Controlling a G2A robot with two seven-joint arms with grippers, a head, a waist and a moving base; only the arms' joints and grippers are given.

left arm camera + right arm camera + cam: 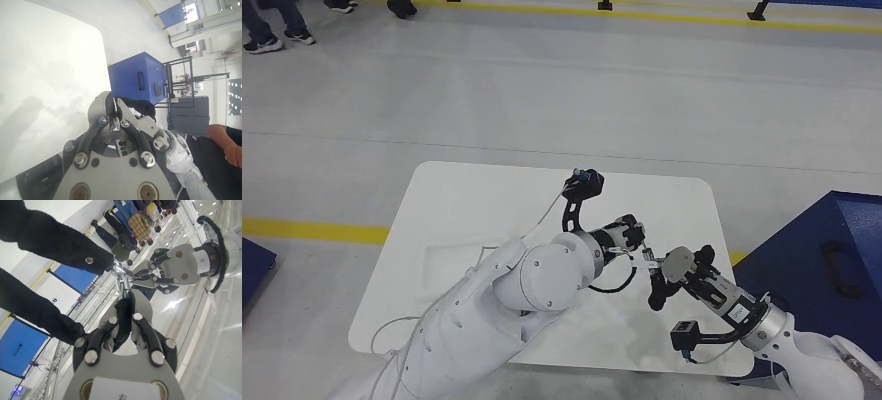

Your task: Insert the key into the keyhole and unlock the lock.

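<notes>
- Surface (472, 220): on the floor, directly before the robot.
- Cabinet (832, 270): on the floor, right of the surface, just beside its near right corner.
- Floor stripe (312, 230): runs left to right and passes beneath the surface.
- Left gripper (113, 102): above the right part of the surface, pointing right towards the right gripper.
- Right gripper (126, 294): just right of the left gripper and facing it, tips close together.
- Key (114, 122): between the left gripper's fingers.
- Lock (123, 284): between the right gripper's fingers, projecting past their tips, meeting the left gripper's tips. How far the key enters cannot be told.
</notes>
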